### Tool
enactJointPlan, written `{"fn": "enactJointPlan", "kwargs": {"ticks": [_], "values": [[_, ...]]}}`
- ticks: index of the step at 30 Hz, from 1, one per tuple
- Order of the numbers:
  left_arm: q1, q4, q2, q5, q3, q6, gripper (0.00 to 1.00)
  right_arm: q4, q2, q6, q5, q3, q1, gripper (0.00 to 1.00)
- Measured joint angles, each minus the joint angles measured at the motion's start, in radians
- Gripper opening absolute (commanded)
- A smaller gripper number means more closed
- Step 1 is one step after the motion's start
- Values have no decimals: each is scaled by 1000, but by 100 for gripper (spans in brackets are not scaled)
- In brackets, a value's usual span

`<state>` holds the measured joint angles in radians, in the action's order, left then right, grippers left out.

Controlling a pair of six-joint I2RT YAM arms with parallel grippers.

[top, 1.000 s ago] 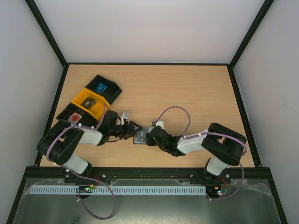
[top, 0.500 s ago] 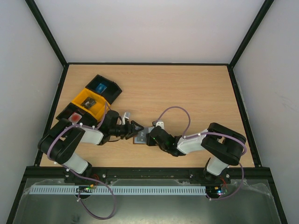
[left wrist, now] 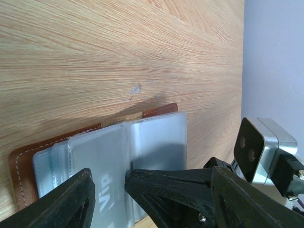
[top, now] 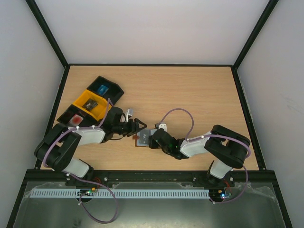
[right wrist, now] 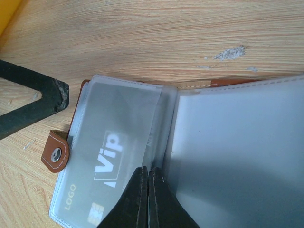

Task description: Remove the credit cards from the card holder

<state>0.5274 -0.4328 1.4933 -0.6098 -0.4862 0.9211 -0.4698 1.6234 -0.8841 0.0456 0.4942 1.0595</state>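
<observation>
- Brown leather bifold card holder (top: 142, 139) is lying open on the wooden table (top: 190, 95).
- Right gripper (right wrist: 147, 176), jaws closed, is pinning it down.
- Left gripper (top: 140, 125), jaws open, should be pinching only the grey plastic card (right wrist: 107, 156) by its edge.

Wooden table (top: 199, 95): card holder (top: 144, 138) (open), bins (top: 91, 105)

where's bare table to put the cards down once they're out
Bare wood: the far half of the table, from the black bin and yellow bin across to the right edge. Crowded: the near middle, where the left gripper and right gripper meet at the wallet.
</observation>
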Motion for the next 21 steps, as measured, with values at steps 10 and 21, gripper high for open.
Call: {"fn": "enactJointPlan", "kwargs": {"ticks": [10,21], "values": [[0,31,14,10,-4,-24,69,0,0,0,0,0,0,2],[0,20,61,5,-4,-29,70,-2,2,0,-2,0,0,2]]}}
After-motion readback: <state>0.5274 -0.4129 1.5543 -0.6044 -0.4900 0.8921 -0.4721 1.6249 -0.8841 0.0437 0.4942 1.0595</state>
